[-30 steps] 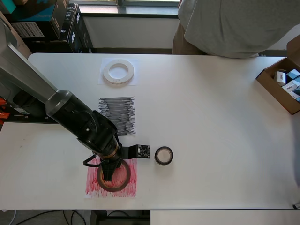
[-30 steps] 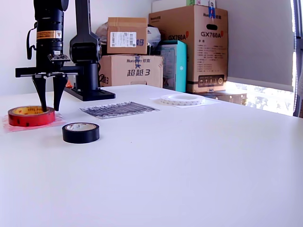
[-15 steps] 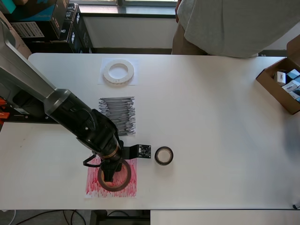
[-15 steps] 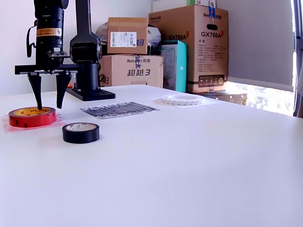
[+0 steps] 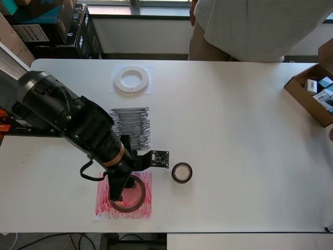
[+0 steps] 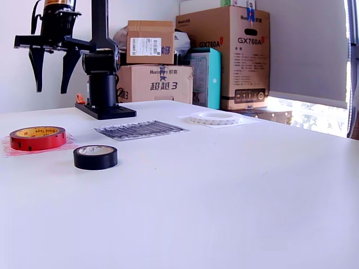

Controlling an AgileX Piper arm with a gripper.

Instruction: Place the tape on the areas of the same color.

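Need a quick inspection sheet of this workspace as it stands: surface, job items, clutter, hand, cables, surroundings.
Surface: white table, bare across the overhead view's right.
Job's things: whitish translucent tape ring on the plain white paper patch; red-brown tape ring on the red scribbled patch; small black tape ring on bare table, off the black-grey scribbled patch.
Clutter: open cardboard box of small items at the table edge.
Hand: hand open, raised clear above the red-brown ring, holding nothing.
Cables: black cable loop on the arm.
Surroundings: person in a grey shirt at the far edge; stacked cartons behind.
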